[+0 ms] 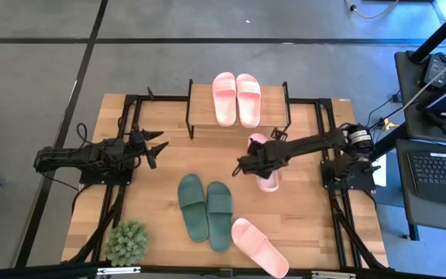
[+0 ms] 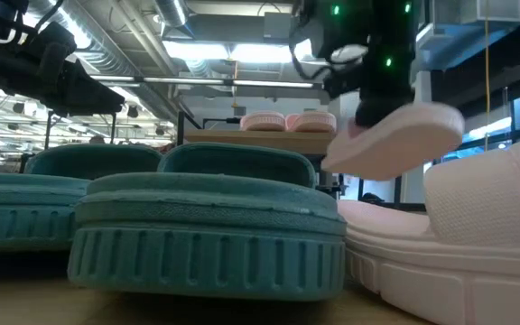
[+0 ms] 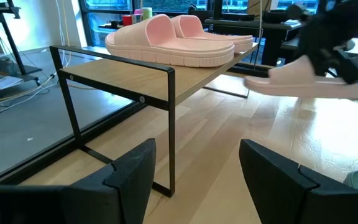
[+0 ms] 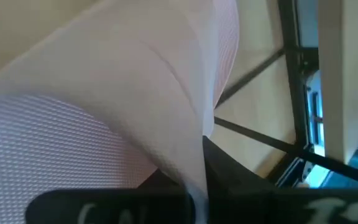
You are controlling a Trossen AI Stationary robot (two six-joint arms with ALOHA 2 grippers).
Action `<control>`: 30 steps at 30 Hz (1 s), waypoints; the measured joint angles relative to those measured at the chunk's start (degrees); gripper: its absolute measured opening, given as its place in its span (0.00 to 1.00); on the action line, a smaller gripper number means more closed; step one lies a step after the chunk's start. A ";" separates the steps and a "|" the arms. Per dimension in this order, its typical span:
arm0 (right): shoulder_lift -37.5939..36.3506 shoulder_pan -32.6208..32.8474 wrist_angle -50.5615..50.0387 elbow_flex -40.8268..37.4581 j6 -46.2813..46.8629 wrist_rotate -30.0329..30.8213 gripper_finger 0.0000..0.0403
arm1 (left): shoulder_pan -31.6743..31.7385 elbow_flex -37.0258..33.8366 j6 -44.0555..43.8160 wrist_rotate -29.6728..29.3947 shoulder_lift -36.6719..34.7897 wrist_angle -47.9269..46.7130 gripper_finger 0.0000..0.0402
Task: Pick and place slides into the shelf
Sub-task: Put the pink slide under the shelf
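Robotics lab or workshop, exposed ceiling ducts (image 2: pixel 106 54), strip lights (image 2: pixel 233 50), grey taped floor (image 1: pixel 37 70), laptop (image 1: pixel 440 174) on side bench

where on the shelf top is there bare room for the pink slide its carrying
The shelf top is bare left of the pink pair, toward its left posts. Its middle is taken by that pair. The right gripper holds the carried slide just in front of the shelf.
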 joint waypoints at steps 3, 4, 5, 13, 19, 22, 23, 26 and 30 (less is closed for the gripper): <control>0.00 -2.24 6.41 -3.85 -0.09 -0.20 0.03 | 0.00 0.00 0.00 0.00 0.00 0.00 0.56; 0.04 -2.84 7.69 -5.14 -0.05 -0.17 0.03 | 0.00 0.00 0.00 0.00 0.00 0.00 0.56; 0.03 -3.42 8.99 -6.47 -0.06 -0.19 0.03 | 0.00 0.00 0.00 0.00 0.00 0.00 0.56; 0.04 -6.81 18.25 -13.75 -1.18 0.33 0.03 | 0.00 0.00 0.00 0.00 0.00 0.00 0.56; -0.09 -9.13 19.55 -14.79 -2.88 1.22 0.03 | 0.00 0.00 0.00 -0.01 0.00 0.02 0.56; -0.08 -9.93 20.15 -14.79 -3.04 1.15 0.03 | 0.00 0.00 -0.03 -0.02 0.00 0.02 0.56; -0.05 -10.11 20.27 -14.81 -2.93 1.10 0.03 | 0.00 0.00 -0.02 0.00 0.00 0.02 0.56; -0.05 -10.48 20.68 -14.79 -2.71 0.90 0.07 | 0.00 0.00 -0.04 -0.01 0.00 0.02 0.56; -0.02 -10.48 21.61 -14.80 -2.89 0.92 0.19 | 0.00 0.00 -0.02 0.00 0.00 0.02 0.56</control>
